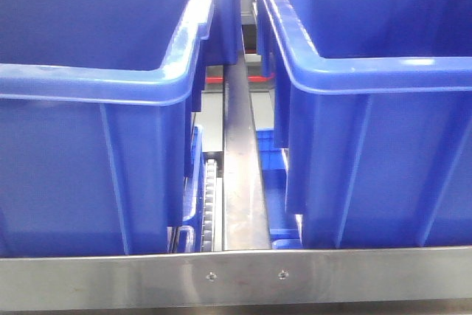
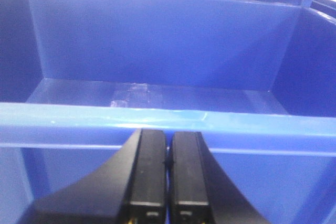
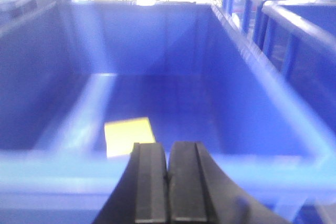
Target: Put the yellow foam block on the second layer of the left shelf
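Observation:
The yellow foam block [image 3: 128, 136] lies on the floor of a blue bin [image 3: 294, 129] in the right wrist view, near the bin's front left corner. My right gripper [image 3: 168, 153] is shut and empty, just outside the bin's near rim, with the block slightly left of and beyond its fingertips. My left gripper [image 2: 169, 140] is also shut with nothing in it, held in front of the near rim of another blue bin [image 2: 157, 116] whose floor is bare. The front view shows neither gripper and not the block.
Two large blue bins [image 1: 96, 108] [image 1: 383, 108] stand side by side on a metal shelf rail [image 1: 236, 274], with a metal divider bar [image 1: 242, 175] in the gap between them. More blue bins [image 3: 283, 24] stand to the right in the right wrist view.

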